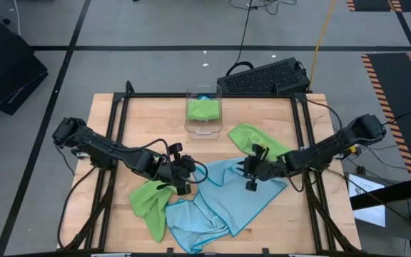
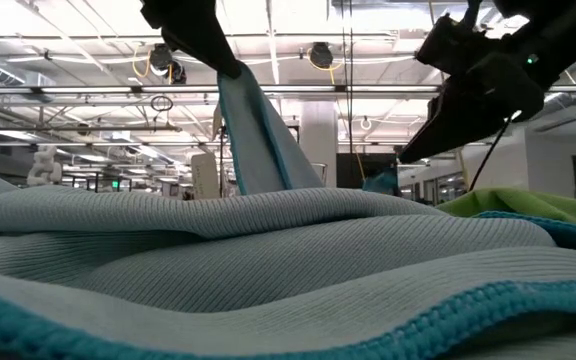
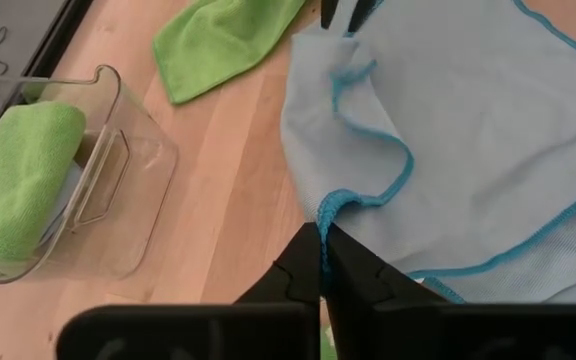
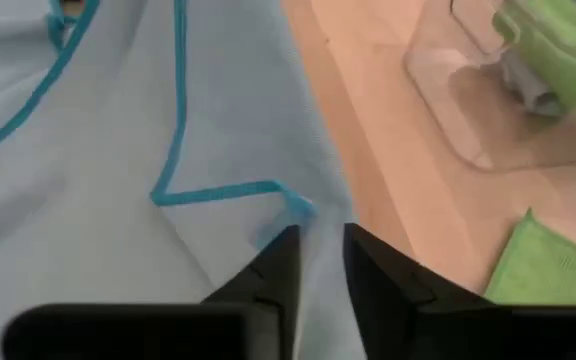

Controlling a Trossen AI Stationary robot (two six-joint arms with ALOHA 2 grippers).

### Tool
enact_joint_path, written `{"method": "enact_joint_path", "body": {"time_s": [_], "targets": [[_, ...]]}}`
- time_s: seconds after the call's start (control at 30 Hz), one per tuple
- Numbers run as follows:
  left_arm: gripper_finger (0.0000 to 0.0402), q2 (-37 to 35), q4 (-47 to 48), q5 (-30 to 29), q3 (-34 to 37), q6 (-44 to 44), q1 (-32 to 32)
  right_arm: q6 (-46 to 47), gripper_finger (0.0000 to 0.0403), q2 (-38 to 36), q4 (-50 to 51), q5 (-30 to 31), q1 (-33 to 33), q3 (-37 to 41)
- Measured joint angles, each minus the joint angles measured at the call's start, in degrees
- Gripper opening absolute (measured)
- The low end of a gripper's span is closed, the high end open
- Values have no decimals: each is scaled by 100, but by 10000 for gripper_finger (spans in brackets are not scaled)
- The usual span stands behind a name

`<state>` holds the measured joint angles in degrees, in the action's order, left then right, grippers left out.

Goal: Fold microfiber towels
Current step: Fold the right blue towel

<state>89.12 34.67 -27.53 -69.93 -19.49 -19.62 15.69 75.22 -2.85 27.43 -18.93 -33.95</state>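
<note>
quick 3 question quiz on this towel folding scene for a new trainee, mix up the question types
1. True or false: the left gripper is shut on the edge of the light blue towel.
2. What lies inside the clear plastic bin? A) a folded lime green towel B) a red sponge C) nothing
3. Fill in: the right gripper has its fingers slightly ____ around a corner of the same blue towel.

Key
1. True: the left wrist view shows its fingers pressed together on the teal hem.
2. A: the folded green towel sits in the bin.
3. Apart: a gap shows between the fingers, so a firm grip cannot be confirmed.
</note>
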Motion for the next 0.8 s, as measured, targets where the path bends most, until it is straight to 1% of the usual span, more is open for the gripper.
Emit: {"method": "enact_joint_path", "body": {"time_s": [0.1,0.17,0.23,0.3,0.43,0.53,0.63,0.8], "targets": [[12,31,-50,-2,0,0,0,312,118,-58,49,-340,-76,0],[8,54,-23,3,3,10,0,529,137,-23,45,-541,-203,3],[4,55,-36,8,7,11,0,691,150,74,-114,-476,-391,62],[6,52,-49,6,7,11,2,669,159,248,-418,-244,-571,148],[14,52,-58,2,7,22,4,319,166,785,-1101,269,-763,180],[12,52,-54,4,7,24,4,49,167,1274,-1886,524,-670,181],[5,52,-64,2,7,21,4,-421,167,1701,-2497,556,-514,181],[12,52,-61,4,7,-16,4,-1323,167,1984,-2693,552,-317,181]]}}
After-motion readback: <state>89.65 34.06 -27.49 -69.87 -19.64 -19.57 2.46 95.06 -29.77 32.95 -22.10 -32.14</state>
